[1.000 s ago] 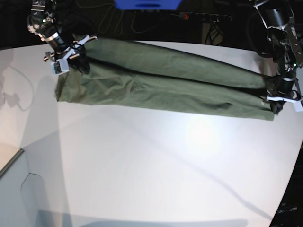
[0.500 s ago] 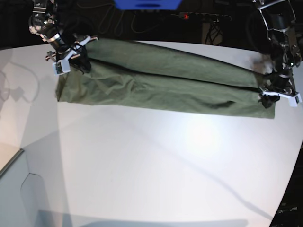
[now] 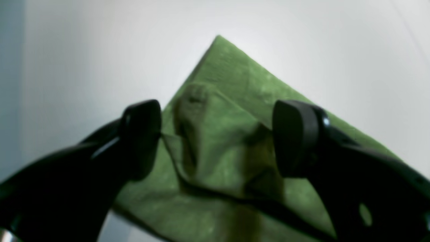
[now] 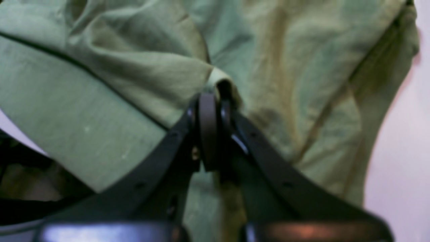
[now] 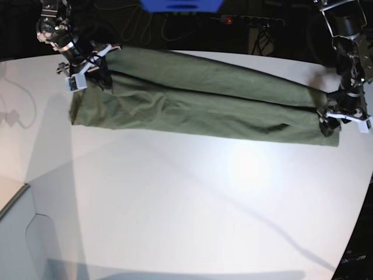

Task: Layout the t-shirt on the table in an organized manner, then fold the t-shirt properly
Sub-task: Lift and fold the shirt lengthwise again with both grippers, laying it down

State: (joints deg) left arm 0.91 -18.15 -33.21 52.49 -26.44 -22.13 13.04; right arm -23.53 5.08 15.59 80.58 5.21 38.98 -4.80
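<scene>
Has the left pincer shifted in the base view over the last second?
Yes. The left pincer has shifted slightly sideways and down, its jaws now spread over the t-shirt corner.

The white worktop (image 5: pixel 192 204) is carrying the t-shirt (image 5: pixel 198 102), which is lying as a long, narrow, folded olive-green band stretching from the right pincer (image 5: pixel 87 73) across to the left pincer (image 5: pixel 335 119). One corner of the fabric is resting flat on the worktop just beyond the left pincer's fingertips (image 3: pixel 144 134). A grey-white box corner (image 5: pixel 17 233) is sitting well apart from both pincers.
</scene>
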